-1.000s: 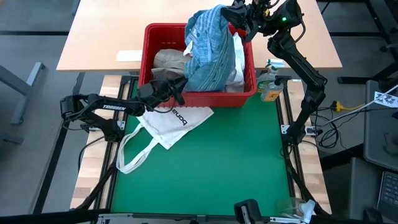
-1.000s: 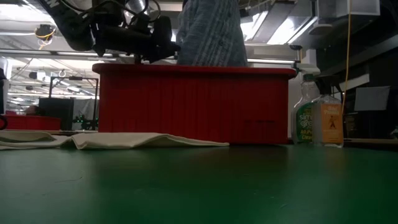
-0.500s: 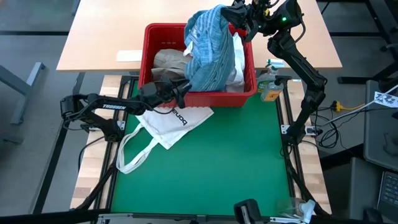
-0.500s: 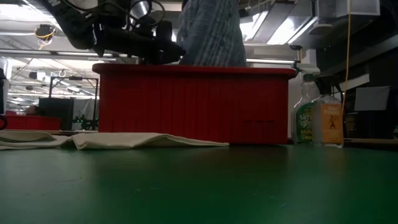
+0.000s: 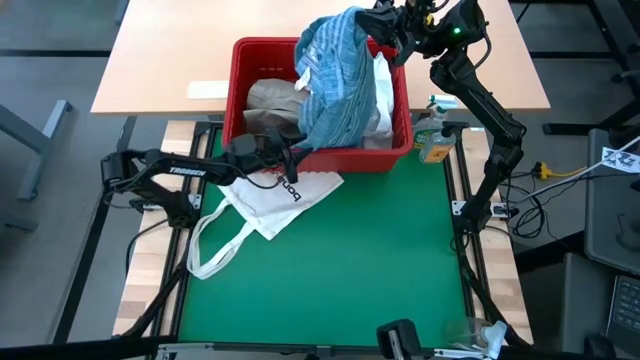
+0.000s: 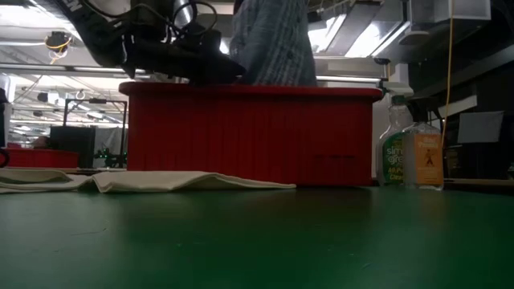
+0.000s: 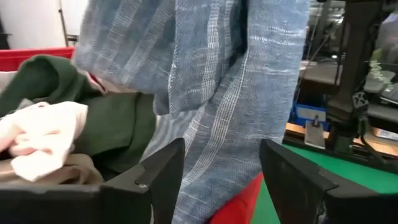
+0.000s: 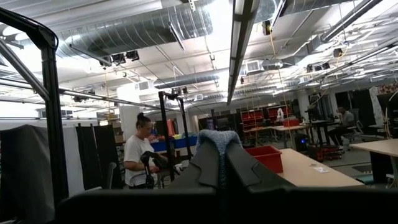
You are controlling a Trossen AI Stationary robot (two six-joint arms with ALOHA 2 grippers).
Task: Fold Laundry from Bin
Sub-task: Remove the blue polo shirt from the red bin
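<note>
L gripper point(image 5: 292, 163) has edged fwd along the red bin's point(image 5: 237, 60) near wall, jaws now half open, empty, facing the blue-striped cloth point(image 5: 335, 75). R gripper point(image 5: 385, 22) pinched shut on that cloth's top, holding it up above bin. Tote bag point(image 5: 270, 200) flat on green mat.

blue-striped cloth point(image 5: 338, 70), red bin point(image 5: 321, 157), seemingly dark green top point(image 7: 106, 118)

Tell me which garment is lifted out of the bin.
The blue-striped cloth: the right gripper pinches its top, so it hangs above the others lying in the red bin.
</note>
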